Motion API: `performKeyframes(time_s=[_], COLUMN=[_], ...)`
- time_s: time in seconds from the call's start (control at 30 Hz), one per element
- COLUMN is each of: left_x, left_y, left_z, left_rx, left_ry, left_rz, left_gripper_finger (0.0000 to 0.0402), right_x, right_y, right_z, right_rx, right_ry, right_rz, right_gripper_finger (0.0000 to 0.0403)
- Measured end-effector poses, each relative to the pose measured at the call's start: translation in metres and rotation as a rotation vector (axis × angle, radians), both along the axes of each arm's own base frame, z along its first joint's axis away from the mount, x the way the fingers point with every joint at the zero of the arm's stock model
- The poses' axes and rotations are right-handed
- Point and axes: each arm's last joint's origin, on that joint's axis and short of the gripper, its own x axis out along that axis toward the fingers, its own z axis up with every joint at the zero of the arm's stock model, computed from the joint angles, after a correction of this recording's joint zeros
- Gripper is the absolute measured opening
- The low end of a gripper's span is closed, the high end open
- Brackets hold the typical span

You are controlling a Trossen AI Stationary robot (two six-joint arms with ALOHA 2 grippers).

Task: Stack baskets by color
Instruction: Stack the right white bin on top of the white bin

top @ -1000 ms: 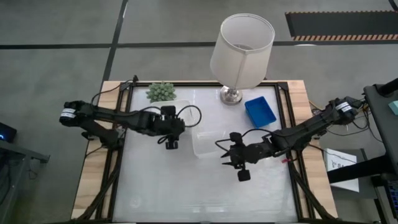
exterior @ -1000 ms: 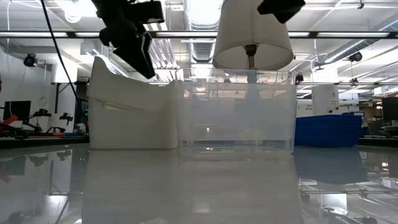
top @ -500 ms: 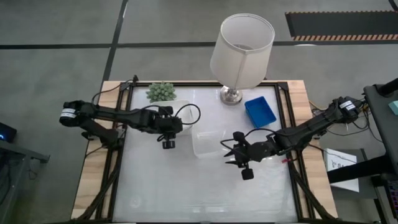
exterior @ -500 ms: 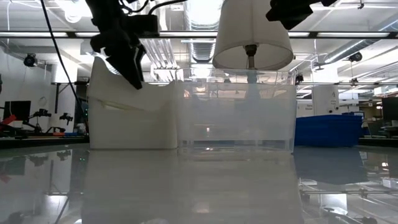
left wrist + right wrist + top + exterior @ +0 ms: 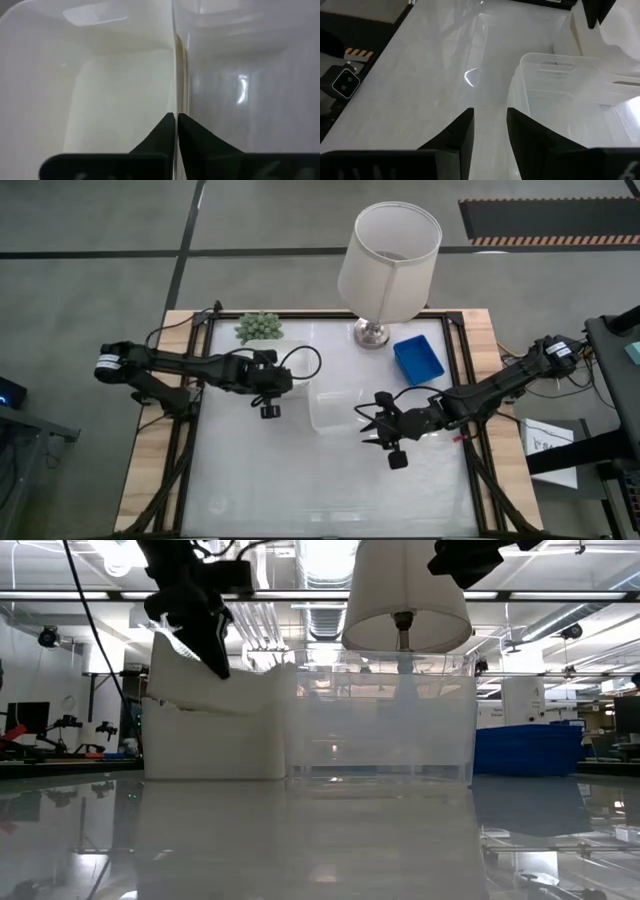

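Two white baskets sit nested left of centre, the upper one (image 5: 255, 690) inside the lower one (image 5: 210, 745); they show faintly in the high view (image 5: 280, 360). My left gripper (image 5: 176, 127) is shut on the upper basket's wall. A clear basket (image 5: 335, 410) stands right beside them on the table (image 5: 330, 480). My right gripper (image 5: 489, 127) hovers open just right of the clear basket (image 5: 570, 95), with nothing between its fingers. A blue basket (image 5: 418, 358) rests flat at the far right. My left gripper pinches the top edge of the upper white basket's thin wall (image 5: 176, 90) between its two fingers, one inside the basket and one outside. The fingers (image 5: 215, 645) slant down onto the rim from the table's left. The upper basket still sits in the lower one.
A white-shaded lamp (image 5: 388, 255) stands at the far edge beside the blue basket, and a small green plant (image 5: 259, 327) at the far left. The near half of the table shows bare surface. Dark frame rails (image 5: 190, 440) run along both table sides.
My left gripper has shut from wide open onto the upper white basket's wall. In the low view that basket's rim now stands slightly shifted, and the seam against the lower white basket shows more plainly.
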Motion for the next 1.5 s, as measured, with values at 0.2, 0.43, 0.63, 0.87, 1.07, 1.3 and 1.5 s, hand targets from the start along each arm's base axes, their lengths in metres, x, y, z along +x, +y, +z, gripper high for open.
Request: performKeyframes(time_s=[0.2,0.43,0.63,0.87,1.07,1.3,1.5], left_x=[-0.012,-0.027,-0.043,-0.048,-0.046,-0.038,-0.033], left_y=[-0.002,-0.003,-0.002,-0.002,-0.001,0.000,0.000], left_z=[0.019,0.016,0.000,-0.006,-0.013,-0.023,-0.026], left_rx=[0.058,0.074,0.070,0.048,0.049,0.050,0.050], left_ry=[-0.088,-0.195,-0.255,-0.309,-0.279,-0.227,-0.235], left_rz=[-0.010,-0.047,-0.046,-0.060,-0.057,-0.053,-0.051], left_gripper_finger=[0.0000,0.0000,0.0000,0.0000,0.0000,0.0000,0.0000], right_x=[0.000,-0.001,-0.001,-0.001,-0.001,-0.001,-0.001], right_y=[0.000,0.000,-0.001,0.000,0.000,0.000,0.000], right_z=[-0.004,-0.016,-0.021,-0.021,-0.020,-0.020,-0.021], right_rx=[0.005,0.003,0.014,0.017,0.019,0.027,0.027], right_ry=[-0.002,-0.041,-0.062,-0.071,-0.075,-0.075,-0.076], right_rz=[-0.003,0.012,0.010,0.010,0.010,0.005,0.006], right_gripper_finger=[0.0107,0.0107,0.0107,0.0107,0.0107,0.0107,0.0107])
